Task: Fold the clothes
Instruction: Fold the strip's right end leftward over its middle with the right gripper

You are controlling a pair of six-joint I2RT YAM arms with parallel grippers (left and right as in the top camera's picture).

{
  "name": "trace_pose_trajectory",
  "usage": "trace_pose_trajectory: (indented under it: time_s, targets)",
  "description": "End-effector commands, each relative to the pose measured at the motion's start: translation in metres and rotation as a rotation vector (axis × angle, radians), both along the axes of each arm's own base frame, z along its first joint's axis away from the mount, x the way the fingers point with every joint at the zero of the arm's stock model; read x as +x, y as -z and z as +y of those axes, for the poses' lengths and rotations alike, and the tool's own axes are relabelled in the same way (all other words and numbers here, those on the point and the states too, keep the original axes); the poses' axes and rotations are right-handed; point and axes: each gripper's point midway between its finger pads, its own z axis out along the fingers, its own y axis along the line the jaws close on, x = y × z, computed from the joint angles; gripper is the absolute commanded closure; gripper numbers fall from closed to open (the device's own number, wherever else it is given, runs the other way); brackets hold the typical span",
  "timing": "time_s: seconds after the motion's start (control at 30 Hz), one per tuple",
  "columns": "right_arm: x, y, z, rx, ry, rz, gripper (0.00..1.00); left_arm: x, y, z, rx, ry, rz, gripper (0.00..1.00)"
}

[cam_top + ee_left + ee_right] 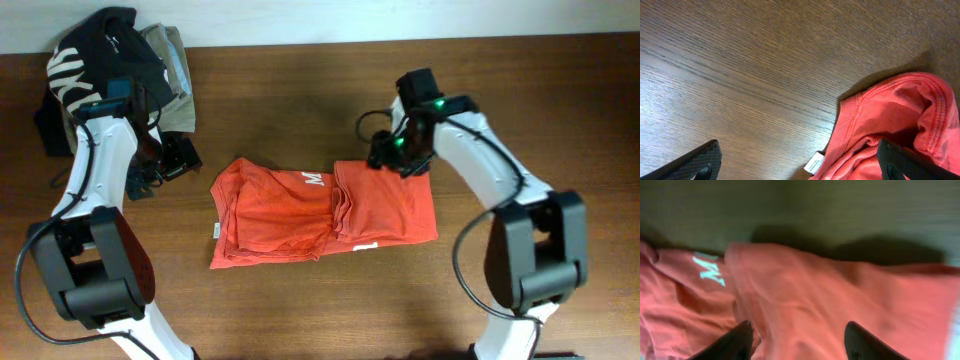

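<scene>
The red-orange T-shirt (320, 212) lies partly folded in the middle of the table, its right part laid over the left, with white lettering showing at the top. Its white label (815, 163) pokes out at the left edge. My left gripper (172, 160) is open and empty, left of the shirt's upper left corner; in the left wrist view its fingers (800, 167) straddle bare wood and the shirt's edge (890, 120). My right gripper (392, 152) is open above the shirt's upper right part; its fingers (799, 339) hover over the fabric (840, 300), holding nothing.
A black garment with large white letters (95, 50) and olive-grey folded garments (172, 70) are piled at the table's back left corner, behind the left arm. Bare wood (330, 310) lies in front of the shirt.
</scene>
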Motion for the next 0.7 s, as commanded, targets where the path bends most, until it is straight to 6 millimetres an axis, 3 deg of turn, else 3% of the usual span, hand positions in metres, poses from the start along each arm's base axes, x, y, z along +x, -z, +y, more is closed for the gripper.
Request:
trace_pose_trajectory:
  time_s: [0.0, 0.03, 0.07, 0.33, 0.37, 0.4, 0.43, 0.47, 0.53, 0.67]
  targets:
    - [-0.028, 0.032, 0.044, 0.106, -0.081, 0.117, 0.61, -0.001, -0.001, -0.004, -0.009, 0.006, 0.000, 0.01]
    - [-0.037, 0.037, 0.051, 0.097, -0.098, 0.148, 0.69, -0.002, -0.001, -0.004, -0.009, 0.006, 0.004, 0.01]
    - [-0.052, 0.041, 0.060, 0.082, -0.128, 0.191, 0.70, -0.003, -0.001, -0.004, -0.010, 0.006, 0.008, 0.01]
    - [-0.114, 0.062, 0.086, -0.015, -0.237, 0.310, 0.63, -0.006, -0.001, -0.004, -0.011, 0.006, 0.018, 0.01]
    - [-0.123, 0.064, 0.087, -0.027, -0.245, 0.332, 0.72, -0.006, -0.001, -0.004, -0.011, 0.006, 0.018, 0.01]
    - [-0.126, 0.066, 0.082, -0.068, -0.223, 0.345, 0.89, -0.006, -0.001, -0.004, -0.012, 0.006, 0.020, 0.01]
    - [-0.125, 0.068, 0.075, -0.123, -0.186, 0.345, 0.96, -0.007, -0.001, -0.005, -0.012, 0.006, 0.023, 0.01]
    - [-0.125, 0.068, 0.067, -0.163, -0.168, 0.343, 0.96, -0.008, -0.001, -0.005, -0.013, 0.006, 0.026, 0.01]
    - [-0.127, 0.061, 0.059, -0.194, -0.163, 0.343, 0.96, -0.008, -0.001, -0.005, -0.012, 0.006, 0.027, 0.01]
    - [-0.139, 0.027, 0.061, -0.176, -0.200, 0.315, 0.96, -0.007, -0.001, -0.005, -0.012, 0.006, 0.025, 0.01]
